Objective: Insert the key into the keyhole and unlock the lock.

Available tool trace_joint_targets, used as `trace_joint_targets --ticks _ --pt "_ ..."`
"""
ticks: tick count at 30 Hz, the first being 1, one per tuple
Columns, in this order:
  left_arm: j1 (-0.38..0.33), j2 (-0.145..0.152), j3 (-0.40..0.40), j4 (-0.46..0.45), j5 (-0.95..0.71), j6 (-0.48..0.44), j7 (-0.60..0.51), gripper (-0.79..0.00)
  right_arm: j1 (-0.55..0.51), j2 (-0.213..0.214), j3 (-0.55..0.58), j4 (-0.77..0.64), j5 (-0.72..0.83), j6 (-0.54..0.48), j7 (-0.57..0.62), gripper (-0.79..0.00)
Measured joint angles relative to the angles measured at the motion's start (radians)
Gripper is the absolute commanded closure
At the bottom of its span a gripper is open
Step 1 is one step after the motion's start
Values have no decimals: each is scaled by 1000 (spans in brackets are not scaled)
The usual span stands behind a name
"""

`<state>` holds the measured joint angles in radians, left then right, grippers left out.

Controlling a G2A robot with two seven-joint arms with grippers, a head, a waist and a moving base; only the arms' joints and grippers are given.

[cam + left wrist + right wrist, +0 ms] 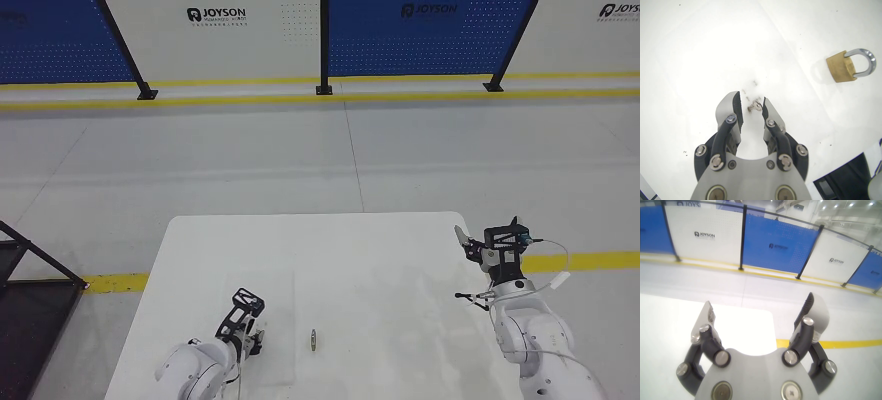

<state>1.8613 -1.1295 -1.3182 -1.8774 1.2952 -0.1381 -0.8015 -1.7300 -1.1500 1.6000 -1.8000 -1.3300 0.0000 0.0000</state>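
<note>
A small silver key stands upright on the white table, between the tips of my left gripper. That gripper is open, its fingers either side of the key, one black pad almost touching it. A brass padlock with a closed silver shackle lies on the table some way off to the side. From above, the padlock sits near the table's front edge, just right of the left gripper. My right gripper hangs open and empty above the table's far right corner.
The white table has a faint seam running front to back near the padlock. Small dark scuff marks surround the key. A black frame stands left of the table. Blue and white barrier panels line the floor behind.
</note>
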Motion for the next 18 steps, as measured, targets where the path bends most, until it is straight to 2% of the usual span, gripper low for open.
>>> trace_joint_targets --ticks 3,11,14,18 --pt "-3 0 3 4 2 1 4 -277 0 0 0 0 0 0 0 -785" --pt "-7 1 9 4 2 2 12 -157 0 0 0 0 0 0 0 -785" --pt "-4 3 6 0 2 2 14 -135 0 0 0 0 0 0 0 -785" --pt "1 4 3 -2 3 1 17 -58 0 0 0 0 0 0 0 -785"
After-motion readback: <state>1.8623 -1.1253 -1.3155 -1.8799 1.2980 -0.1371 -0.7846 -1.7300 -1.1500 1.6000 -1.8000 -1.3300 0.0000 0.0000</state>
